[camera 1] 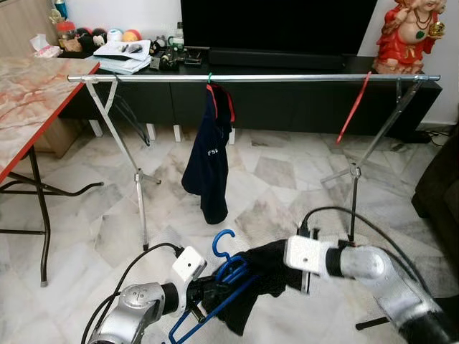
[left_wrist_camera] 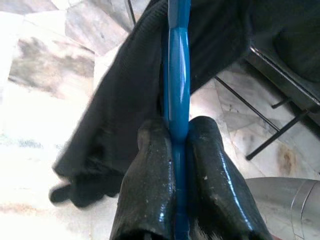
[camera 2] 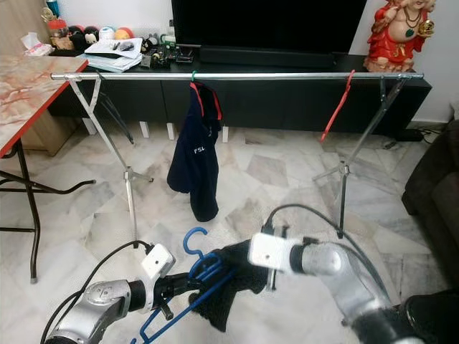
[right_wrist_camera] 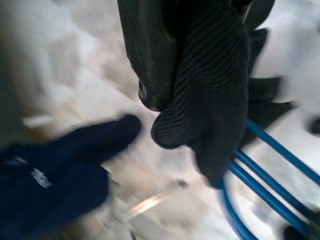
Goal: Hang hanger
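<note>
Low in front of me, my left gripper [camera 1: 208, 288] is shut on a shoulder bar of a blue hanger [camera 1: 224, 266], whose hook points up. Both fingers [left_wrist_camera: 150, 175] press the blue bar [left_wrist_camera: 178, 75] between them. A black garment [camera 1: 262, 276] is draped over the hanger. My right gripper [camera 1: 278, 269] is shut on this cloth [right_wrist_camera: 215, 90], and its fingertips are buried in it. Beyond, a silver clothes rail [camera 1: 287, 77] carries a navy shirt [camera 1: 209, 158] and an empty red hanger [camera 1: 353, 107].
A marble-topped folding table [camera 1: 29, 93] stands at the left, its legs reaching toward the rail's left stand [camera 1: 140, 175]. A dark TV cabinet [camera 1: 287, 107] runs behind the rail. A dark sofa edge [camera 1: 441, 186] is at the right. Marble floor lies between me and the rail.
</note>
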Controlling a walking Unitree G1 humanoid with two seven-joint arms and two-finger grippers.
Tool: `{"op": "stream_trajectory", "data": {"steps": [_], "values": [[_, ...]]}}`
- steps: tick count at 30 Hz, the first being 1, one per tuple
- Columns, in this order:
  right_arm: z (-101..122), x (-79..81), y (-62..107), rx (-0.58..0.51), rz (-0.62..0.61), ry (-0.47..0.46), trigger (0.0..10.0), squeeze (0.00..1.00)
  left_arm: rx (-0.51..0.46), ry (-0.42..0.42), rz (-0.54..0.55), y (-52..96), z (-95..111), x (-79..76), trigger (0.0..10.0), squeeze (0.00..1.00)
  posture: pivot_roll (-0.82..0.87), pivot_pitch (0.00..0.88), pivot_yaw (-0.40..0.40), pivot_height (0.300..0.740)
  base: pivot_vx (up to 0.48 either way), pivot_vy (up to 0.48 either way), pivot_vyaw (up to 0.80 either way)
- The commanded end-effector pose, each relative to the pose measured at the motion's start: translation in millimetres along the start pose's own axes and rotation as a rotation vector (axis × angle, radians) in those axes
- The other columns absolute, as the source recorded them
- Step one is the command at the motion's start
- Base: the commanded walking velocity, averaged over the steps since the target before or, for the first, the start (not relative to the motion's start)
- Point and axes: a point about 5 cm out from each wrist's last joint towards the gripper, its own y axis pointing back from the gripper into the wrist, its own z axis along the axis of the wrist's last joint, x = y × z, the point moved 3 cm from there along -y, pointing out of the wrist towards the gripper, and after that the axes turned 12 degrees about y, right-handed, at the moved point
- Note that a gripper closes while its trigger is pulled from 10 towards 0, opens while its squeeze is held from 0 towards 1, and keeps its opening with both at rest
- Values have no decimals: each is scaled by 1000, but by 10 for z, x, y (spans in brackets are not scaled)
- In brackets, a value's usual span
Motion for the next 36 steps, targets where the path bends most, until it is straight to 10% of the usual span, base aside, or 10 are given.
{"op": "stream_trajectory", "data": {"steps": [1,13,31,34,35,36], "values": [[-24,-57,2,21,-39,17,10000,0,-30,-4,4,11,59,17,10000,0,-43,91,-22,740,0,0,0],[417,92,-29,-279,57,-120,10000,0,-30,-1,-8,11,50,1,10000,0,-42,91,-24,740,0,0,0],[456,24,-23,-292,79,-125,10000,0,-60,-46,-72,-26,201,-110,10000,0,-42,85,-28,740,0,0,0],[445,14,-19,-289,76,-130,10000,333,-61,-47,-73,-36,203,-119,10000,0,-46,83,-27,740,0,0,0],[437,6,-18,-285,70,-134,10000,729,-61,-46,-74,-41,200,-124,10000,0,-47,82,-28,740,0,0,0],[433,2,-17,-282,66,-137,10000,761,-61,-45,-75,-43,197,-127,10000,0,-48,81,-28,740,0,0,0]]}}
